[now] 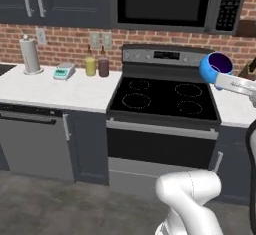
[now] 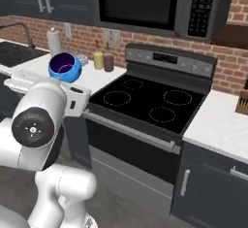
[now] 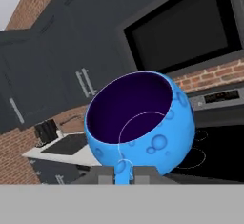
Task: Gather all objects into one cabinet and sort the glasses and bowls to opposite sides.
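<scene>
Bowl: blue bowl (image 3: 140, 123) sits right at the claw (image 3: 123, 173), its rim tipped toward the hand camera so you look into the dark inside.
Claw: clenched on the bowl – the fingertips (image 3: 106, 174) pinch its lower wall from both sides, and the wall shows in the gap between them.
Where it is: up in the air, off the bench (image 1: 60, 91). In the left base view the bowl (image 1: 216, 68) hangs over the right edge of the stove (image 1: 165, 99); in the right base view it (image 2: 65, 67) is out in front of the bench (image 2: 97, 79), left of the stove (image 2: 150, 103).
Cabinets: dark wall cabinets (image 1: 55, 1) with silver handles, doors closed – well above and left of the bowl.
Other stuff: paper towel roll (image 1: 30, 54), two bottles (image 1: 96, 64) near the brick wall.
</scene>
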Available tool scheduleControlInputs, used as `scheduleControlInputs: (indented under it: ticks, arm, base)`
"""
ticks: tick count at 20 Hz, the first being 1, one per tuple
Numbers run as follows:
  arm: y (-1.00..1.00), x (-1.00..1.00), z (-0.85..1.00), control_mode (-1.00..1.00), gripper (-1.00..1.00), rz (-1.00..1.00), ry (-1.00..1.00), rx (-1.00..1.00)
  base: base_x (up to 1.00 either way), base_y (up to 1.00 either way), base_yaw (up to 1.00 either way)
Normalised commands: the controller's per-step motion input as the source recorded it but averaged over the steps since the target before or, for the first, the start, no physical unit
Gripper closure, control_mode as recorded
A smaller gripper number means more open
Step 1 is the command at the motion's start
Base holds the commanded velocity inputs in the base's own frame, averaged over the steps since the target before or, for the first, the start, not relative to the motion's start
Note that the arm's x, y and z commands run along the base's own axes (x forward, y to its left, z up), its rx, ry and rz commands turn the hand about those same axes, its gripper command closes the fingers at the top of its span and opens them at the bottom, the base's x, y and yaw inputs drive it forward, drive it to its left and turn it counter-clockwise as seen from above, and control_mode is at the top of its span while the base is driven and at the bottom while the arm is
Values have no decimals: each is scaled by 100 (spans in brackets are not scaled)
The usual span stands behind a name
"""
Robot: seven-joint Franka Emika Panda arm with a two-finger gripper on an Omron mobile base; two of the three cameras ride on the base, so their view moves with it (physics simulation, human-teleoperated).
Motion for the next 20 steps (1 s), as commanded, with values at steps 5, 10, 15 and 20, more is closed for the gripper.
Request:
scheduleControlInputs:
  ticks: [5, 10, 15, 20]
  arm:
    - [0, 0, 0, 100, 100, 0, 0, 0]
    - [0, 0, 0, 100, 100, 0, 0, 0]
    - [0, 0, 0, 100, 100, 0, 0, 0]
    - [0, 0, 0, 100, 100, 0, 0, 0]
  base:
    - [1, 59, 40]
    - [20, 27, 49]
    - [1, 52, 54]
    - [6, 55, 57]
